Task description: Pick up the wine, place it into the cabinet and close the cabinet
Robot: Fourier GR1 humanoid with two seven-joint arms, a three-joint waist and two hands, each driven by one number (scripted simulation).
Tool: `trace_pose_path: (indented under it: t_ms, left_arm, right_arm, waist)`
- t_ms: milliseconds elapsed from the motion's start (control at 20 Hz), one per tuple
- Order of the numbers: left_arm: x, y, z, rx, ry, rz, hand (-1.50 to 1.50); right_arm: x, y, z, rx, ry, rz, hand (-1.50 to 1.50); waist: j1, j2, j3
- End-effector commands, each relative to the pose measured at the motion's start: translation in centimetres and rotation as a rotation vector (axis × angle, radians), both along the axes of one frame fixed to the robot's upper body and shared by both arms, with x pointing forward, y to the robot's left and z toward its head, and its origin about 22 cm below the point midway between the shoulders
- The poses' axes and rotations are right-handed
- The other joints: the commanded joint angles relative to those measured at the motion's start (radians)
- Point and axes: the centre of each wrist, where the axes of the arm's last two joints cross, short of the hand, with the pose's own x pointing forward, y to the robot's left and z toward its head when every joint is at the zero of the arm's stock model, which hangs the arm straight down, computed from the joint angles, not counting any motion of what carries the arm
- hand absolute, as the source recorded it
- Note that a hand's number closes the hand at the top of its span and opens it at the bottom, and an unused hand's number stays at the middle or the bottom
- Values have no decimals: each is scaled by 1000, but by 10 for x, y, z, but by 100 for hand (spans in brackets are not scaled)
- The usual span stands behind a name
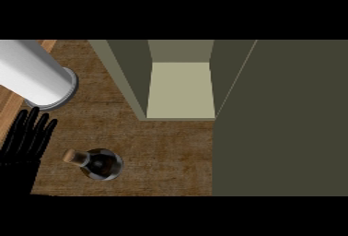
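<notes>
Looking steeply down, I see a brown, wood-grained counter (pixel 170 152) filling much of the left half of the view, with a strip of lighter planking (pixel 7 110) along its left edge. The cabinet (pixel 136 78) stands open at the top centre, its pale shelf (pixel 180 92) showing between dark olive walls. A broad olive panel (pixel 285 120) takes up the whole right side. A pale cylinder (pixel 34 76) sits at the upper left. The wine (pixel 101 163) stands upright on the counter at lower left, cork towards me, well short of the cabinet. My left hand (pixel 24 143) rests at the left edge, fingers straight and open, holding nothing, just beside the bottle but not touching it.
</notes>
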Motion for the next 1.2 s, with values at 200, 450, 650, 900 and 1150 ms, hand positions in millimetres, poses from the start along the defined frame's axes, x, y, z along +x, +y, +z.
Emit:
trace_pose_path:
  t_ms: [200, 450, 650, 900, 1150]
  left_arm:
    - [0, 11, -26, 4, 40, 17, -150]
    - [-4, 22, -51, 18, 60, 32, -150]
    - [-15, 28, -74, 43, 91, 22, -150]
    - [3, 31, -88, 55, 87, 8, -150]
    - [21, 32, -122, 39, 106, 9, -150]
  right_arm:
    - [-4, -7, -1, 14, -7, 2, -150]
    - [-5, 2, 3, 2, -5, 18, -150]
    - [-6, 15, 14, -6, -10, 18, -150]
    - [-3, -1, 0, -17, 0, 25, -150]
    - [-14, -20, 8, 3, -9, 14, -150]
  waist:
    - [-1, 0, 0]
    - [0, 0, 0]
    - [2, 0, 0]
    - [-1, 0, 0]
    - [-7, 1, 0]
